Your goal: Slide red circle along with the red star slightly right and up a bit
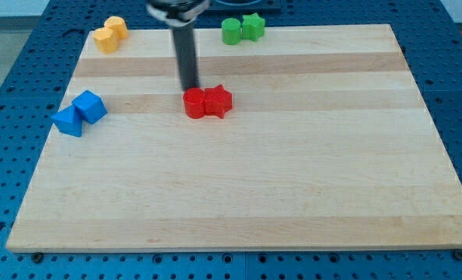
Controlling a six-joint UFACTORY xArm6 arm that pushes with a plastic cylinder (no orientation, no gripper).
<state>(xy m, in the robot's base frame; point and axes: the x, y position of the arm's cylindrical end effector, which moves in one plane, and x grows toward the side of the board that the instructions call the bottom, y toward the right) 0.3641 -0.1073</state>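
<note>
The red circle (194,103) and the red star (218,101) sit side by side, touching, on the wooden board (239,194) a little left of its centre and in its upper half. The circle is on the left, the star on the right. My dark rod comes down from the view's top, and my tip (190,88) stands just above the red circle's upper edge, touching it or very close to it.
Two blue blocks (79,113) lie together near the board's left edge. Two yellow blocks (110,33) sit at the top left corner. Two green blocks (242,29) sit at the top edge, right of the rod.
</note>
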